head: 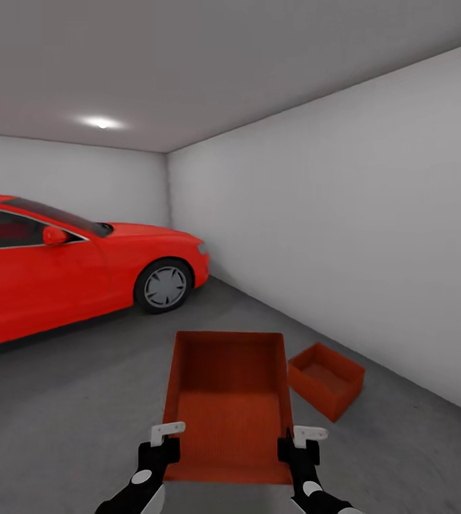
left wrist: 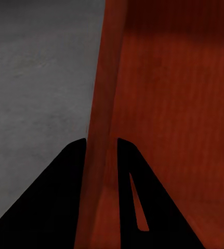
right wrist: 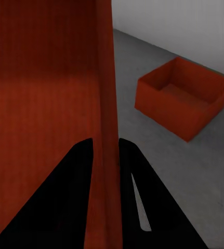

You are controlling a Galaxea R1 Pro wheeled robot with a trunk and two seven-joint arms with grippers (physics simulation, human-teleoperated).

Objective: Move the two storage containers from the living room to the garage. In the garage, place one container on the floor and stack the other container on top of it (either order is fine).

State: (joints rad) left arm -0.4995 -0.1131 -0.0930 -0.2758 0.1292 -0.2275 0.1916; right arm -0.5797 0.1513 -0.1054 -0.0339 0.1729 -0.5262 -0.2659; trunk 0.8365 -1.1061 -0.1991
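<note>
Between both grippers: held container (head: 227,407), walls pinched; second container (head: 327,379) right, on floor (head: 80,400).

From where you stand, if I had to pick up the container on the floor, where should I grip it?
Grip the floor container by its thin upright walls, coming from above: it sits open side up, turned corner-on to you, near the wall. Pinch two opposite walls over the rim, as both grippers do on the held container.

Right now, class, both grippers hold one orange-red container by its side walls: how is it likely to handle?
The held container probably stays stiff: its thin walls look straight where the left gripper and right gripper pinch them. Empty, it is likely light. Its flat bottom should sit steady on the container on the floor.
</note>
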